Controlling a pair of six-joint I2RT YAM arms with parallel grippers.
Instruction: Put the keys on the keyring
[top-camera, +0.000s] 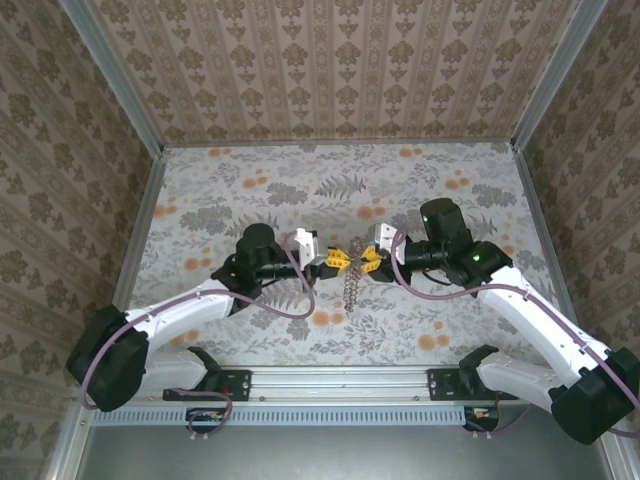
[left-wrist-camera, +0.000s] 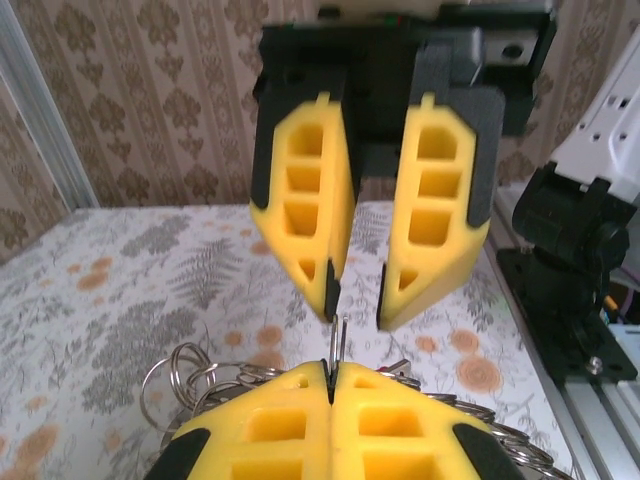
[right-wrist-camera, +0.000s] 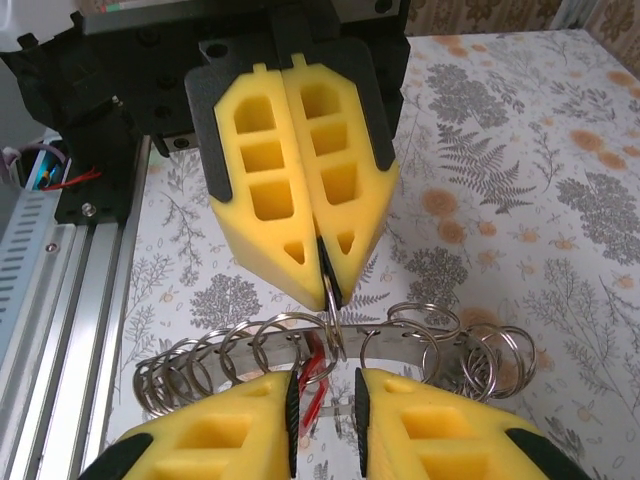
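Left gripper: jaws pressed together, pinching the thin wire of the keyring edge-on at their very tips.

Right gripper: jaws spread a little, with a narrow gap between the yellow pads. They face the left jaws tip to tip, just apart.

The key, with a red head, sits low in the gap between the right jaws, directly under the left tips. I cannot tell whether either pad touches it.

A string of silvery rings hangs above the table between the two sets of jaws.

The right wrist view gives the red head and the pinch from the front. The left wrist view gives the gap in the opposing jaws. The top view gives the rings trailing from beneath the tips toward the arm bases.
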